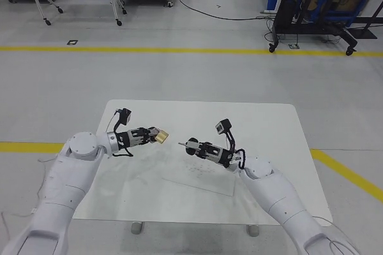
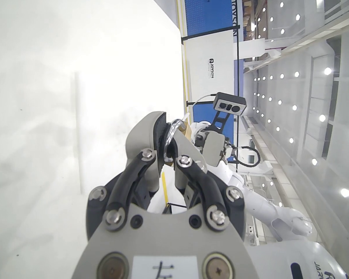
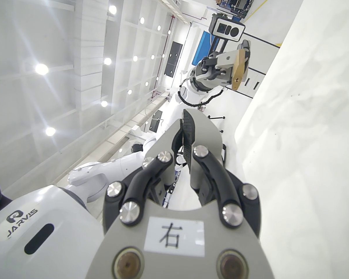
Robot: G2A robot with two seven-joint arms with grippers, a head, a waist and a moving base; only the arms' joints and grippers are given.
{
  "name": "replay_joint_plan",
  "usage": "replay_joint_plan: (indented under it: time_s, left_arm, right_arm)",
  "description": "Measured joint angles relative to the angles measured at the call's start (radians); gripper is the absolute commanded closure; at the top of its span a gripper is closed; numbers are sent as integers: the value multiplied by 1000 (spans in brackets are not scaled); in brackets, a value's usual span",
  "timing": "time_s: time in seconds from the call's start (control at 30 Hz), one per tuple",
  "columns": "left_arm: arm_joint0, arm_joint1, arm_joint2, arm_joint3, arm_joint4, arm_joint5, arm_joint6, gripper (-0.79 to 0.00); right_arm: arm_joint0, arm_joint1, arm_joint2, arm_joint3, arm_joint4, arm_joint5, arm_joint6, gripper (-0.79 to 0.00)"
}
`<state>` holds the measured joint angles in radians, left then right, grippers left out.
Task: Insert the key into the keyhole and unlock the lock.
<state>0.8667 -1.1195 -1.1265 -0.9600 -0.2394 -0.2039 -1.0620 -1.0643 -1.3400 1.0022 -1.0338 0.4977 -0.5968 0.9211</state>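
The left tool (image 1: 152, 134) clamped the curved steel shackle (image 2: 172, 129) of a blocky brass lock (image 3: 239, 68); the right tool (image 3: 183, 127) pinched a thin metal key (image 1: 181, 145), apart from the lock.

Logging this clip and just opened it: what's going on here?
Over the table, the left end effector is shut on the brass lock, gripping its shackle. The right end effector is shut on the key, whose tip points toward the lock. A gap separates them; the key is not yet inserted.
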Motion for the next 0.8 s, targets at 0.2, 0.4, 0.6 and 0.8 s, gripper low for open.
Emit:
replay_joint_plan:
  time_s: [0.2, 0.4, 0.6, 0.8]
  left_arm:
    - [2, 0, -1, -2, 1, 1, 1, 0]
    - [33, -14, -22, 41, -280, 141, -182, 0]
    - [-36, -34, 26, 147, -360, 183, -309, 0]
    - [-66, -46, 50, 207, -374, 163, -363, 0]
  right_arm:
    - [0, 0, 1, -1, 1, 0, 2, 0]
    - [-10, -7, -9, -18, 7, 14, -62, 0]
    - [13, -32, -27, 19, 14, -45, -226, 0]
    - [56, -65, -81, 73, -19, -83, -321, 0]
